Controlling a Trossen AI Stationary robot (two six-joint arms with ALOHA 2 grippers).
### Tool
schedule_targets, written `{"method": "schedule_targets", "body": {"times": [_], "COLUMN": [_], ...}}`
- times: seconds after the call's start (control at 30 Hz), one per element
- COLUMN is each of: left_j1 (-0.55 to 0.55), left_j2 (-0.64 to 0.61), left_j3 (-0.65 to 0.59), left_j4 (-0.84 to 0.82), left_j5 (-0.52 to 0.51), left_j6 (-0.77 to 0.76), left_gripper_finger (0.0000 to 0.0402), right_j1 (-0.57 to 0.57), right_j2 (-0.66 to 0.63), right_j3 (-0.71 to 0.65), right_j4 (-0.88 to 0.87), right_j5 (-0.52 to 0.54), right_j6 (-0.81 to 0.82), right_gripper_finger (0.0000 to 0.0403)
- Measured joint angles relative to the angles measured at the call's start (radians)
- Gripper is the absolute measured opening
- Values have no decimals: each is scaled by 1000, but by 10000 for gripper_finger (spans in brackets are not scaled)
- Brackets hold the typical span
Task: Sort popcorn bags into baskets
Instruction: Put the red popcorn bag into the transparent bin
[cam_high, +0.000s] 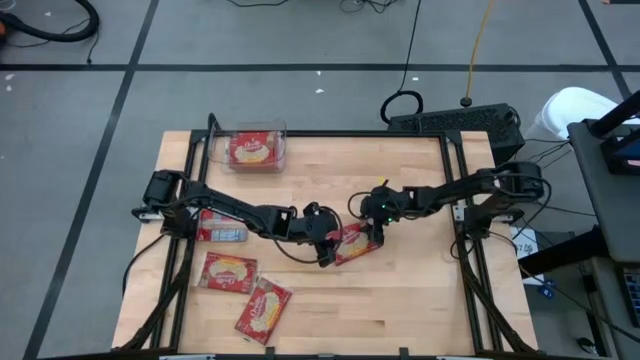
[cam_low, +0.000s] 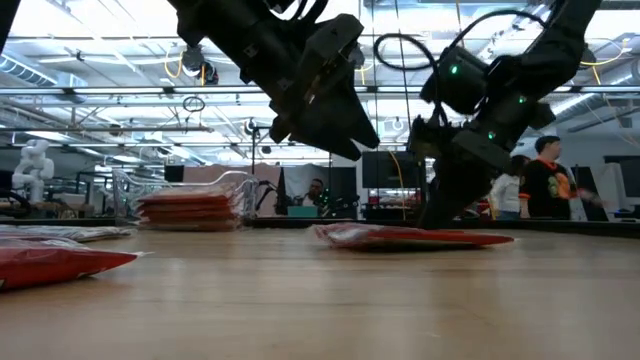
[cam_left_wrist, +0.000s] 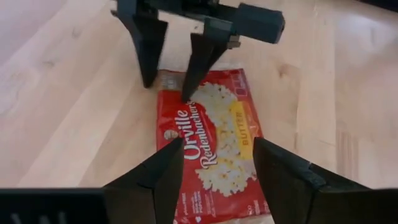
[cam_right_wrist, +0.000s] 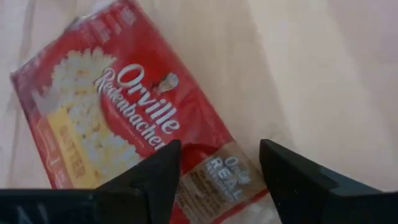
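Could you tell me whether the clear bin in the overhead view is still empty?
No, the bin at the table's far edge already holds a red popcorn bag.

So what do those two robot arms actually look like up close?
Both are dark, jointed arms trailing black cables. Each end effector, the left and the right, has two flat, tapering black fingers. Small green lights glow on the right arm.

one popcorn bag (cam_high: 355, 243) lies flat mid-table between the left gripper (cam_high: 328, 248) and right gripper (cam_high: 381, 231). the clear bin (cam_high: 257, 149) at the far edge holds stacked bags, and three more bags (cam_high: 229, 272) lie near left.
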Motion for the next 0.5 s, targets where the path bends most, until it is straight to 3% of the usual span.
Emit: {"method": "schedule_targets", "body": {"times": [0.17,0.4,0.5], "left_j1": [2,2,6], "left_j2": [0,0,0], "left_j3": [0,-5,-20], "left_j4": [-1,0,-6], "left_j5": [-1,-7,-13], "left_j6": [8,25,38], "left_gripper_finger": [185,172,166], "right_j1": [24,73,109], "right_j2": [87,133,119], "right_j3": [4,3,2], "right_j4": [47,150,171], "right_j5": [6,31,83], "right_j6": [-14,11,19], "right_gripper_finger": [170,24,14]}}
